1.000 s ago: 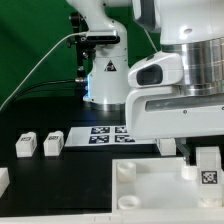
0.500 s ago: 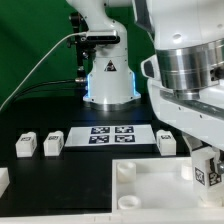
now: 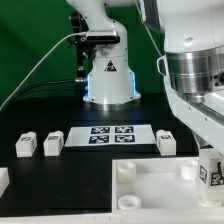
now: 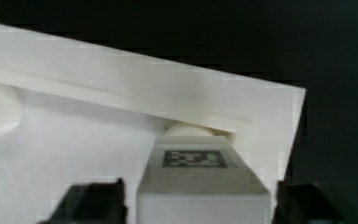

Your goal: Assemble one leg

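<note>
My gripper (image 3: 209, 160) is half open around a leg (image 3: 210, 172), a small white post with a black-and-white tag. The leg stands upright at the right corner of the large white panel (image 3: 150, 185). In the wrist view the leg (image 4: 197, 165) sits between the two dark fingers (image 4: 94, 203), and its far end meets the panel (image 4: 87, 130) near the panel's edge. Three more legs stand on the black table: two at the exterior view's left (image 3: 24, 146) (image 3: 53, 143) and one right of the middle (image 3: 167, 142).
The marker board (image 3: 118, 133) lies behind the panel. The robot base (image 3: 108, 80) stands at the back. A white part (image 3: 3, 181) shows at the exterior view's left edge. The panel has raised round corner holes (image 3: 124, 171).
The wrist and arm have swung toward the exterior view's right and turned. The leg has stayed at the panel's right corner, shifting only slightly right.
</note>
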`<move>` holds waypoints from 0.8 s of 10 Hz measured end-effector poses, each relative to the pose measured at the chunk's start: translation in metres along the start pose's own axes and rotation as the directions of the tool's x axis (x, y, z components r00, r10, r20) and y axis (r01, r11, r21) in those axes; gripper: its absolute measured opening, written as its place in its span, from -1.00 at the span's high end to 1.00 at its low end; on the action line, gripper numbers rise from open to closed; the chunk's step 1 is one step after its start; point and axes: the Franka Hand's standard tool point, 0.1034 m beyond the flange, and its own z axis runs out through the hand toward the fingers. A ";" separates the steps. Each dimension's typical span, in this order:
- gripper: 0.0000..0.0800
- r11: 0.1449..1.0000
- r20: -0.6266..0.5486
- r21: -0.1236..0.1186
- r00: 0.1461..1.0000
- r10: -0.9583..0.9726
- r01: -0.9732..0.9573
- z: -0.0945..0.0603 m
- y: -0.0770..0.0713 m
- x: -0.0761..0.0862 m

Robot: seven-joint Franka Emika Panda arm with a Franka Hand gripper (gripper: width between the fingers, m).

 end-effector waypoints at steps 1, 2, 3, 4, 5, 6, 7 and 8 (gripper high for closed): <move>-0.26 0.997 -0.005 0.005 0.997 -0.077 0.077 0.003 0.002 -0.002; -0.55 0.983 -0.009 0.015 0.983 -0.182 0.182 0.012 0.008 -0.006; -0.60 0.966 -0.015 0.019 0.966 -0.257 0.257 0.015 0.010 -0.003; -0.62 0.895 -0.024 0.004 0.895 -0.445 0.446 0.014 0.010 -0.003; -0.62 0.806 -0.028 -0.007 0.806 -0.591 0.591 0.016 0.011 -0.008; -0.62 0.799 -0.023 -0.003 0.799 -0.601 0.601 0.016 0.011 -0.008; -0.62 0.718 -0.024 -0.007 0.718 -0.696 0.696 0.016 0.011 -0.006; -0.62 0.626 -0.022 -0.012 0.625 -0.780 0.780 0.015 0.011 -0.006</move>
